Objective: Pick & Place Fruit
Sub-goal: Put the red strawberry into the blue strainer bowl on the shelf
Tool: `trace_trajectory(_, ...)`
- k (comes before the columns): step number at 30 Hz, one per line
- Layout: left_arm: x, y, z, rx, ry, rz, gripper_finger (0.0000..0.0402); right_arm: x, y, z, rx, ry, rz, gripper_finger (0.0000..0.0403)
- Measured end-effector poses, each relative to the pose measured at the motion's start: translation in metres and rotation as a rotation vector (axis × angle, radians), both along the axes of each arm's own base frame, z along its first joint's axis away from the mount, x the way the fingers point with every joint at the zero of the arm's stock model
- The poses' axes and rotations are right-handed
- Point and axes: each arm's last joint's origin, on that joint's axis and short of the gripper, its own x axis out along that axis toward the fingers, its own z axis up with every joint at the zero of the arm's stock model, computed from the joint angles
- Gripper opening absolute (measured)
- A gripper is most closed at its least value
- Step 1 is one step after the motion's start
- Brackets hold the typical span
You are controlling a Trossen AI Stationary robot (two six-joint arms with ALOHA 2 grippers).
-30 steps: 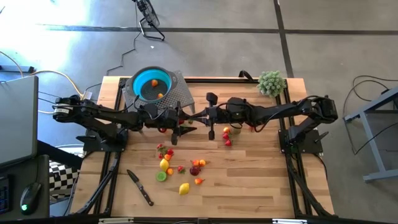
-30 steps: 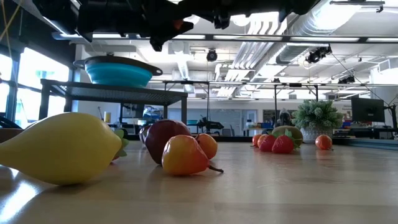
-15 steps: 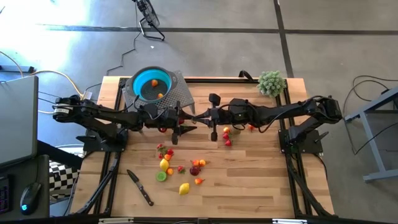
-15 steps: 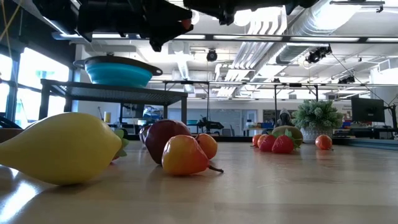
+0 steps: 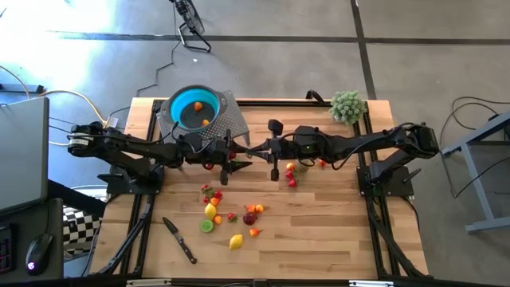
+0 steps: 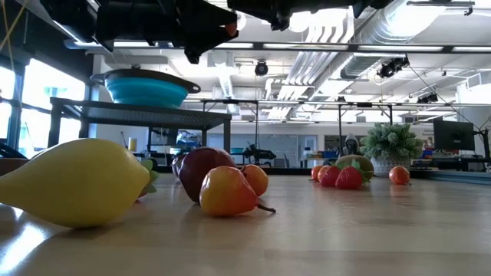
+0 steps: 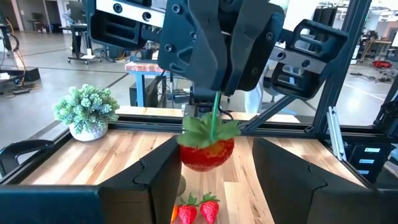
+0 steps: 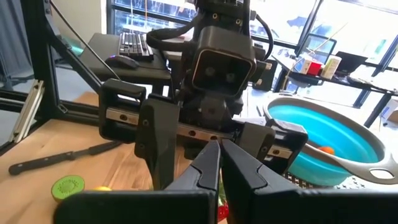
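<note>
Wooden tabletop under you, both arms meet mid-air at its centre: the right gripper (image 7: 214, 109) is pinched tight on the green stem of a strawberry (image 7: 207, 149) hanging between the parted fingers (image 7: 149, 180) of the left gripper (image 5: 239, 166). Close the left squarely on the red body before you release. Its long axis hangs vertical, stem up, tip down.

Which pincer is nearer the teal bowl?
Left. The left pincer hangs over the table just in front of the bowl, on its right side. The right pincer meets it at mid-table, pinching a strawberry by the stem, farther from the bowl.
</note>
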Motion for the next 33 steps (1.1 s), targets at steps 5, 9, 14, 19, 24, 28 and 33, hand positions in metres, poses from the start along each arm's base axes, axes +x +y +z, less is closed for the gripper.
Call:
trace_trajectory(5,0.0000,0.0000,0.0000,0.000,0.000,0.000,0.0193,0.0000,0.0000,-0.0001,0.002,0.001,0.000,0.0003)
trace_trajectory(9,0.0000,0.0000,0.0000,0.000,0.000,0.000,0.0187,0.0000,0.0000,-0.0001,0.002,0.001,0.000,0.0003)
trace_trajectory(14,0.0000,0.0000,0.0000,0.000,0.000,0.000,0.0151,0.0000,0.0000,-0.0001,0.002,0.000,0.000,0.0003)
trace_trajectory(19,0.0000,0.0000,0.0000,0.000,0.000,-0.001,0.0116,0.0000,0.0000,-0.0001,0.002,0.000,0.000,0.0003)
trace_trajectory(24,0.0000,-0.0001,0.0000,0.000,0.000,-0.002,0.0106,0.0000,-0.0001,0.0002,0.002,-0.001,0.000,0.0003)
trace_trajectory(28,0.0000,-0.0001,0.0000,0.000,0.000,-0.003,0.0106,0.0000,-0.0001,0.0002,0.002,-0.001,0.000,0.0003)
trace_trajectory(33,0.0000,-0.0001,0.0000,0.000,0.000,-0.003,0.0106,0.0000,-0.0001,0.0002,0.002,-0.001,0.000,0.0003)
